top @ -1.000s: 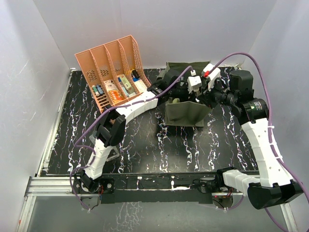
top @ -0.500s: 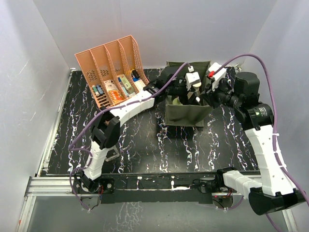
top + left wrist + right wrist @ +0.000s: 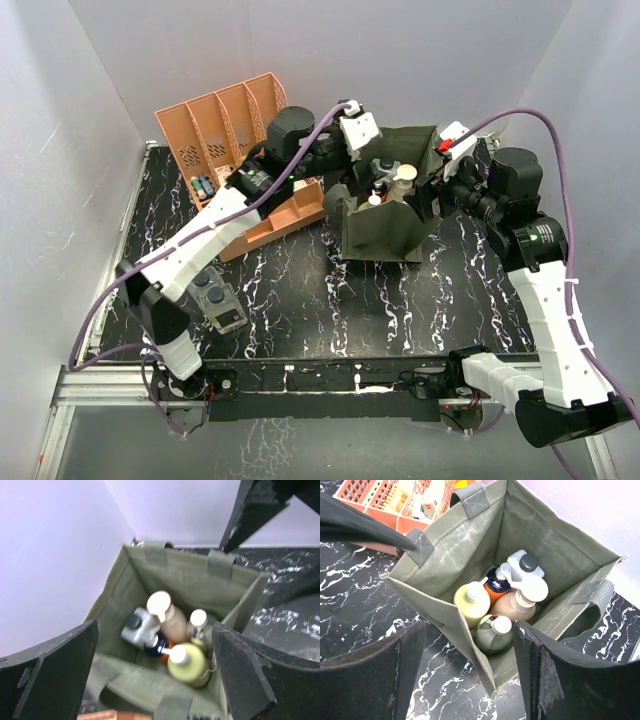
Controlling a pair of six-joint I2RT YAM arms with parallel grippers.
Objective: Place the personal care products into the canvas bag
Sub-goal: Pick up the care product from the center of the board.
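The olive canvas bag point(image 3: 385, 228) stands open at the back of the table. Inside it stand a tan pump bottle point(image 3: 519, 604), a yellow white-capped bottle point(image 3: 471, 601), a white bottle point(image 3: 524, 564), an orange-and-blue pump point(image 3: 495, 586) and a small clear round bottle point(image 3: 494, 631). A clear twin pack with dark caps point(image 3: 214, 294) lies on the table at the near left. My left gripper point(image 3: 155, 680) hangs open and empty above the bag's left side. At the bag's right side my right gripper point(image 3: 470, 680) is open, with the bag's corner edge between its fingers, untouched.
The salmon-orange slotted rack point(image 3: 215, 125) stands at the back left, holding small boxes and tubes, partly behind my left arm. White walls close in the back and both sides. Black marbled tabletop point(image 3: 330, 300) lies in front of the bag.
My left gripper opened and lifted up and leftward out of the bag. My right gripper, shut at the bag's rim before, has opened and let go.
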